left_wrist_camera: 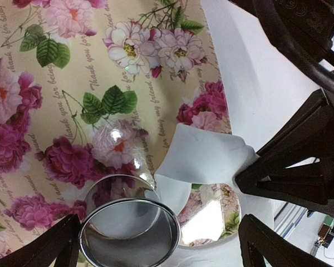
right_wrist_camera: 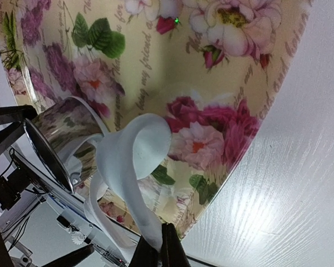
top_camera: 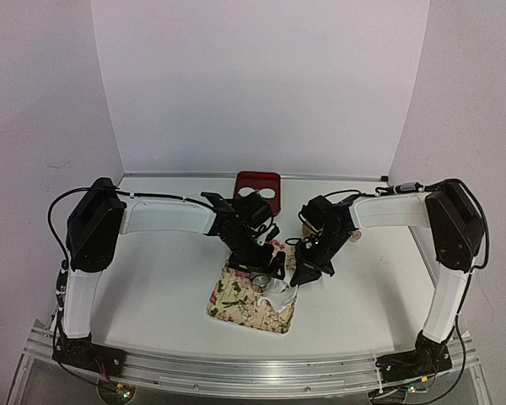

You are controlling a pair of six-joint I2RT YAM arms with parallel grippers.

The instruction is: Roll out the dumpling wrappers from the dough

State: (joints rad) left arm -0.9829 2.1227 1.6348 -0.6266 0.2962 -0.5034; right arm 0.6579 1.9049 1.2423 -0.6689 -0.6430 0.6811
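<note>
Over mat (right_wrist_camera: 156, 67), right pincer (right_wrist_camera: 158, 246) pinches dough (right_wrist_camera: 132, 161).

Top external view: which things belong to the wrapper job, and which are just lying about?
Job: dough, pinched in the right tool; metal ring; floral mat; dumpling wrappers in the red tray.
Lying about: only rig parts, namely the front rail and the backdrop.
</note>
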